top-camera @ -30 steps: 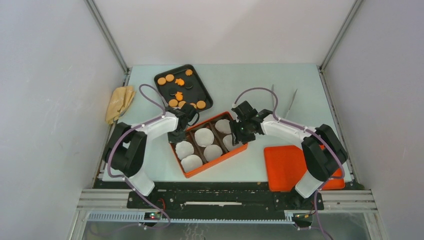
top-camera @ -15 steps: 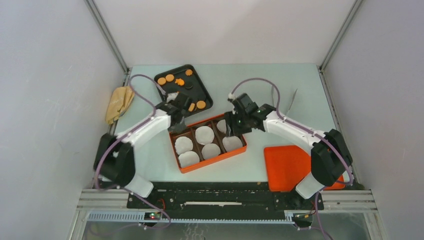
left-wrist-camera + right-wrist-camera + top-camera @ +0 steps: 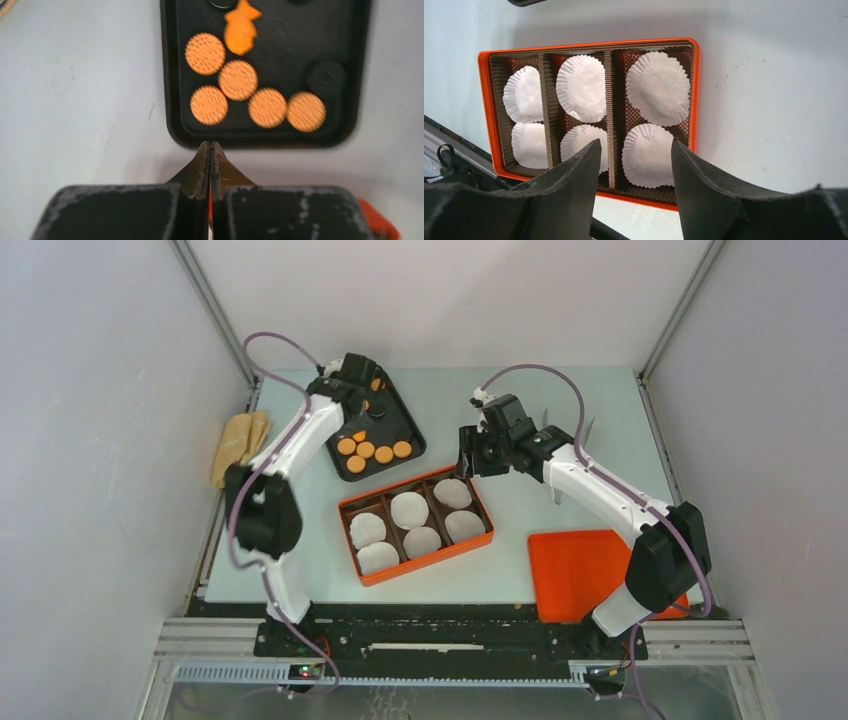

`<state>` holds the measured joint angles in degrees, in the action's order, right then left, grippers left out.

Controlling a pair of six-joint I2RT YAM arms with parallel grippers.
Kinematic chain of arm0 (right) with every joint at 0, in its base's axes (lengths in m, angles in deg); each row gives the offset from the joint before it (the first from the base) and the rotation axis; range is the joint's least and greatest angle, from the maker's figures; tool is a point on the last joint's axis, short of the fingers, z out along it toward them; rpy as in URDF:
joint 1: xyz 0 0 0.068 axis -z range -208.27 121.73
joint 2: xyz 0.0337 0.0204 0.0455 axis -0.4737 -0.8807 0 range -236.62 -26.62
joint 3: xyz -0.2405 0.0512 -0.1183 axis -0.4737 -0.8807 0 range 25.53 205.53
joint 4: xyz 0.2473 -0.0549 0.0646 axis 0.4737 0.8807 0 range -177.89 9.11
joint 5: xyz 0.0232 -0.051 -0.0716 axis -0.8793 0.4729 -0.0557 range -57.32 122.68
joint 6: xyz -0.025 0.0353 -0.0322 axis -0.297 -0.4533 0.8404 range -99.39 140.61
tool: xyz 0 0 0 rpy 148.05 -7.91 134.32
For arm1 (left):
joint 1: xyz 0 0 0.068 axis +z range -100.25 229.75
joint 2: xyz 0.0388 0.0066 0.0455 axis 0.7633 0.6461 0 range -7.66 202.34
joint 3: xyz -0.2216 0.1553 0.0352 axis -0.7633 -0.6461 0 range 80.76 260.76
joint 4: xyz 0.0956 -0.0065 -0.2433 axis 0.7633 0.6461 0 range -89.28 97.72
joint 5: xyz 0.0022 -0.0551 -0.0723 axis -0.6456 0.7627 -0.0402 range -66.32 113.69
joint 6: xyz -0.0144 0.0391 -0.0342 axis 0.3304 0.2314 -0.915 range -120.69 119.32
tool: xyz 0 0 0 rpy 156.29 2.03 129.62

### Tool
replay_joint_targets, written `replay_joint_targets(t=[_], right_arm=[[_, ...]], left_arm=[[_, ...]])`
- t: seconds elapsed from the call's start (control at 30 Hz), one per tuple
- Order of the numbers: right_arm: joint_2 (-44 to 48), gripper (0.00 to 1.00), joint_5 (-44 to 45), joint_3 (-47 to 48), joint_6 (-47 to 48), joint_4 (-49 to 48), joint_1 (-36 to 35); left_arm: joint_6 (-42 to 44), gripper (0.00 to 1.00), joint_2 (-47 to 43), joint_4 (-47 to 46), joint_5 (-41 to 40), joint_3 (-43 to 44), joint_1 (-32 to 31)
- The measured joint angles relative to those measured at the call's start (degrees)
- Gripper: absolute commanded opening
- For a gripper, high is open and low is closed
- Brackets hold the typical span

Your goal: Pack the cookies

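Observation:
Several round orange cookies (image 3: 365, 450) and a black one (image 3: 378, 410) lie on a black tray (image 3: 390, 430) at the back left. My left gripper (image 3: 362, 390) hangs high over that tray, shut and empty. In the left wrist view its tips (image 3: 210, 145) meet just short of the tray (image 3: 300, 45), with the orange cookies (image 3: 237, 80) and a black one (image 3: 326, 78) beyond. My right gripper (image 3: 463, 455) is open and empty above the back right of the orange box (image 3: 355, 550). In its own view the open right gripper (image 3: 635, 142) frames white paper liners in the box (image 3: 694, 100).
An orange lid (image 3: 580, 575) lies at the front right. A beige cloth (image 3: 238, 445) sits at the table's left edge. Metal tongs (image 3: 587, 430) lie at the back right behind the right arm. Grey walls close in on both sides.
My left arm has swung from the box's back left corner up and back over the black tray. My right gripper has lifted and drawn back off the box.

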<state>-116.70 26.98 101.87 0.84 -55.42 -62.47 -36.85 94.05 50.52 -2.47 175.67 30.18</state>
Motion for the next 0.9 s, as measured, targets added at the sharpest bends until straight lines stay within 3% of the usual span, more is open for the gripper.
replay_joint_targets(t=[0.17, 0.33, 0.43, 0.67, 0.8, 0.87, 0.9], right_arm=[[0.0, 0.62, -0.5, 0.0, 0.0, 0.5, 1.3], [0.0, 0.61, -1.4, 0.0, 0.0, 0.8, 2.4], [0.0, 0.61, -2.0, 0.0, 0.0, 0.8, 2.8], [0.0, 0.63, -3.8, 0.0, 0.0, 0.8, 3.1], [0.0, 0.64, -5.0, 0.0, 0.0, 0.9, 3.1], [0.0, 0.65, -5.2, 0.0, 0.0, 1.1, 3.0], [0.0, 0.65, -5.4, 0.0, 0.0, 1.2, 3.0]], left_arm=[[-1.1, 0.0, 17.5, 7.0, 0.0, 12.2, 6.1], [-1.5, 0.0, 25.2, 12.7, -0.1, 20.6, 10.3], [-1.7, 0.0, 25.2, 13.7, -0.1, 19.3, 10.8], [-2.0, 0.0, 24.3, 12.5, 0.9, 5.3, 8.8], [-2.4, 0.01, 24.0, 12.1, 0.7, 3.5, 8.4], [-2.4, 0.1, 23.8, 12.1, 0.6, 3.5, 8.5], [-2.4, 0.22, 23.8, 12.1, 0.6, 3.5, 8.5]])
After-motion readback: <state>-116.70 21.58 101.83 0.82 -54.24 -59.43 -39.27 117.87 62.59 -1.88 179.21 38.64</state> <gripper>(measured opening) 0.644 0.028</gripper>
